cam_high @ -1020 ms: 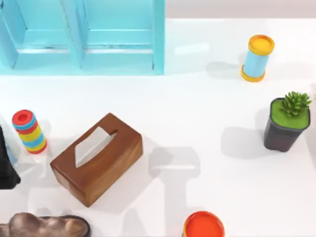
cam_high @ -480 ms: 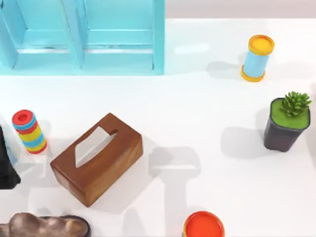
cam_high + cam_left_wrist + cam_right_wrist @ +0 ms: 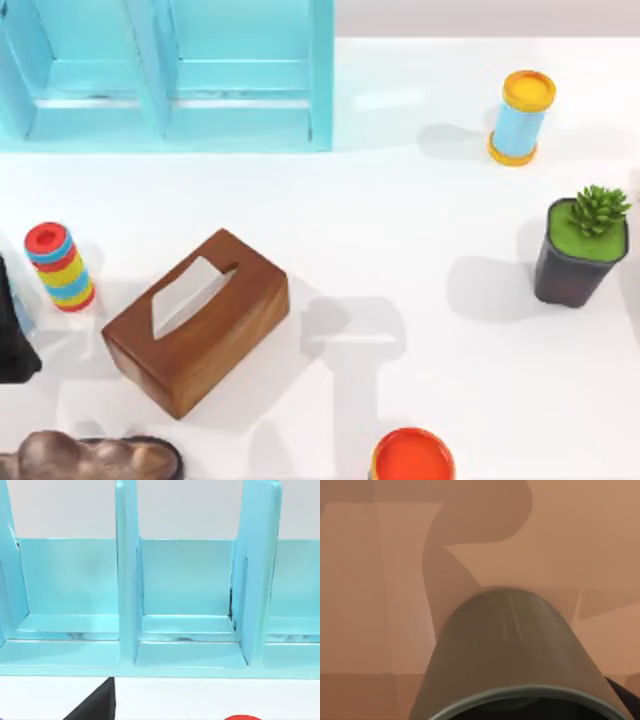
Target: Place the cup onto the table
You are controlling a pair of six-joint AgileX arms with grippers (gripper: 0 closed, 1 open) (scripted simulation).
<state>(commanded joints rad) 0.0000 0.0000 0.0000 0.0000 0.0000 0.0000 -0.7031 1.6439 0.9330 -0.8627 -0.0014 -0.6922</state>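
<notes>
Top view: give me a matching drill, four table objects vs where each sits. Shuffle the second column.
Things:
1. wooden tissue box
2. potted succulent
3. light blue cylinder with yellow ends
4. stack of coloured rings

Places:
A. far right of the table, upper part of the view
B. left edge, beside the tissue box
C. right edge, midway down the view
D. left of centre, lying at an angle

Pairs: 1-D, 2-C, 3-A, 4-B
</notes>
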